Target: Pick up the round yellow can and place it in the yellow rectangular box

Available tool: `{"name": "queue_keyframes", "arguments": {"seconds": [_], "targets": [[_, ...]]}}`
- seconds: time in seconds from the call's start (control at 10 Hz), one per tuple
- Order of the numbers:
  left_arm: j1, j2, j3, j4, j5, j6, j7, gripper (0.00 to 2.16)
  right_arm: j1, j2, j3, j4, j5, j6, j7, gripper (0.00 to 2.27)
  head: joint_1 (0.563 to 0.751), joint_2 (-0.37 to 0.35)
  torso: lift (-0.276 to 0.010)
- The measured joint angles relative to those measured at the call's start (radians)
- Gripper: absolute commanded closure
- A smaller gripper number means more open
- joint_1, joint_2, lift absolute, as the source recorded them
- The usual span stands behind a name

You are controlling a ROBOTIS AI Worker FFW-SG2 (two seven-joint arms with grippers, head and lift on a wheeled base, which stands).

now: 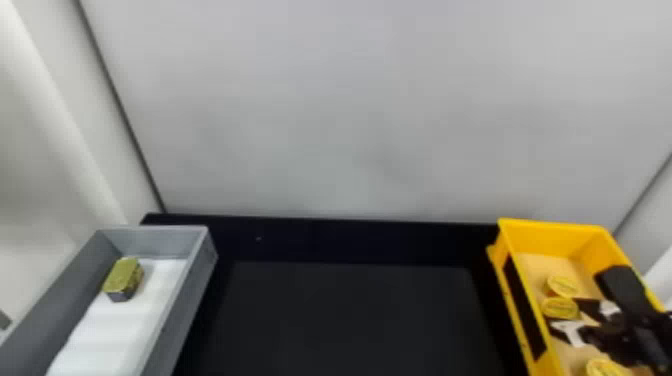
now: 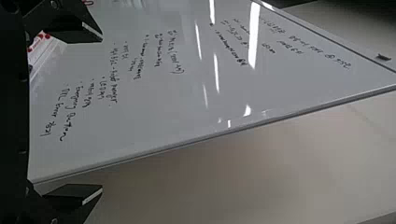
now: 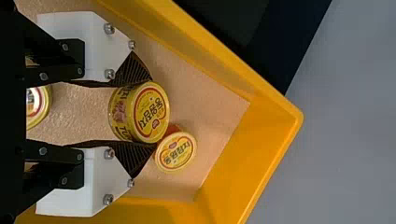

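Nearest, I have my right pincer (image 1: pixel 564 315), my left pincer (image 2: pixel 101 113) spread wide. On the right, the yellow box (image 1: pixel 555 228) holds the round yellow can (image 3: pixel 152 114), pinched between my right fingertips; a smaller can (image 3: pixel 175 151) sits just beyond.

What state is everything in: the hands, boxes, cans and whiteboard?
Round yellow can: closed, gripped.
Right hand: shut on that can.
Left hand: open, empty.
Neighbouring can: closed, ungripped.
Yellow rectangular box: lidless, cans inside.
Grey box: lidless.
Gold-topped can: closed, in grey box.
Whiteboard: written on.
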Motion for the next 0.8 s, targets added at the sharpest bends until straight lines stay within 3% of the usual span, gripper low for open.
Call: {"name": "queue_keyframes", "arguments": {"seconds": [0.2,0.8], "targets": [[0.001,0.000,-0.008,-0.002,-0.006,0.004,0.001,0.14,-0.008,-0.003,0.031,-0.008,0.000,0.000,0.002,0.73,0.629,0.012,-0.055],[0.006,0.000,-0.007,-0.001,-0.013,0.016,0.001,0.14,-0.010,-0.004,0.015,-0.062,0.000,0.003,0.000,0.73,0.629,0.012,-0.055]]}}
